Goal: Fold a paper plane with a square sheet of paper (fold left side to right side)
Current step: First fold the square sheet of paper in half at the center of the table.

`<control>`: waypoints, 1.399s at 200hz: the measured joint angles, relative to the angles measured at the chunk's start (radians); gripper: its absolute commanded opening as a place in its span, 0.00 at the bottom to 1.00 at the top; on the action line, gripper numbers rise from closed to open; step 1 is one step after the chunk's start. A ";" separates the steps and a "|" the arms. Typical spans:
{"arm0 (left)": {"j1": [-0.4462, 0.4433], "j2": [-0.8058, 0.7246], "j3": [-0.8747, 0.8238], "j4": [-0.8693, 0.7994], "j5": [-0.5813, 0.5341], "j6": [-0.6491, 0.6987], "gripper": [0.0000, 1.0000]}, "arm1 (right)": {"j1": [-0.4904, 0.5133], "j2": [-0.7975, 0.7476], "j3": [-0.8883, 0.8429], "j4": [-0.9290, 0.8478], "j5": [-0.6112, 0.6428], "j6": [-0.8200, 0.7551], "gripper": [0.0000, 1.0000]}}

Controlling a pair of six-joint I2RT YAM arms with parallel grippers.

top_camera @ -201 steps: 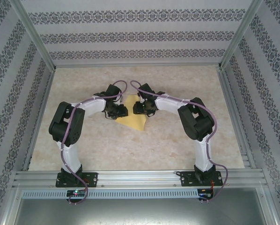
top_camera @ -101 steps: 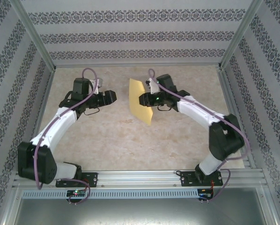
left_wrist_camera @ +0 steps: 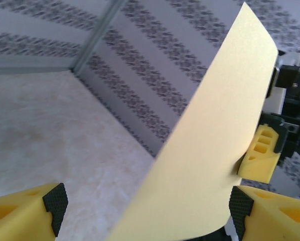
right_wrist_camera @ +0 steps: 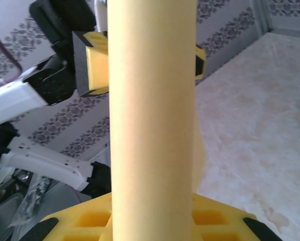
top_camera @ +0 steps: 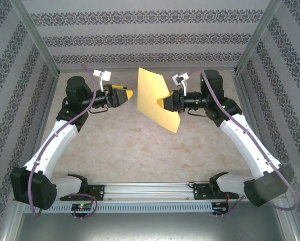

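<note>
Marble worktop [top_camera: 140,155]; the square sheet of paper [top_camera: 154,98] hangs in the air over its far middle, on edge and bowed. The right end effector [top_camera: 165,104] is narrow, pinching the sheet's right side. The left end effector [top_camera: 129,94] is wide, empty and just beside the sheet, apart from it. Likely best: the left takes the free edge squarely, then carries it across to meet the right edge evenly.

Found square sheet of paper [top_camera: 157,103] pinched in right gripper [top_camera: 168,103], raised over table [top_camera: 140,160] toward far edge, barring way across. Noted gap between sheet and wide-spread left gripper [top_camera: 126,95]. Saw open passage over near half. Met walls [top_camera: 140,55] at far, left, right edges.
</note>
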State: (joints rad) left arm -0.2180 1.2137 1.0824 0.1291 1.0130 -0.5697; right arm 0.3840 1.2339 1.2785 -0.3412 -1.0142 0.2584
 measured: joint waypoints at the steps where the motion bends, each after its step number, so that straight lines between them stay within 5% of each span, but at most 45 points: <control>1: -0.002 0.001 0.003 0.001 0.003 0.000 0.87 | 0.000 -0.001 0.001 0.000 -0.002 0.000 0.25; 48: -0.087 0.037 0.069 0.057 0.088 -0.006 0.77 | 0.031 -0.016 0.032 -0.008 -0.038 0.004 0.26; 112: -0.136 0.066 0.081 0.059 0.105 0.006 0.09 | 0.009 -0.020 0.033 -0.048 0.039 -0.003 0.41; 179: -0.137 0.123 0.001 0.049 -0.002 0.012 0.03 | -0.089 -0.110 -0.076 -0.104 0.360 -0.006 0.76; 204: -0.136 0.201 -0.048 0.031 -0.064 0.011 0.03 | -0.108 -0.132 -0.134 -0.111 0.474 0.001 0.80; 223: -0.137 0.275 -0.078 0.020 -0.103 0.010 0.01 | -0.109 -0.135 -0.175 -0.110 0.512 0.005 0.75; 280: -0.136 0.509 -0.131 -0.010 -0.195 0.008 0.00 | -0.106 -0.111 -0.305 -0.023 0.520 0.095 0.15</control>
State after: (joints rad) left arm -0.3542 1.7222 0.9516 0.1196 0.8177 -0.5613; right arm 0.2783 1.1233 0.9737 -0.3641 -0.4946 0.3538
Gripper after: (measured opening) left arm 0.068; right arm 0.240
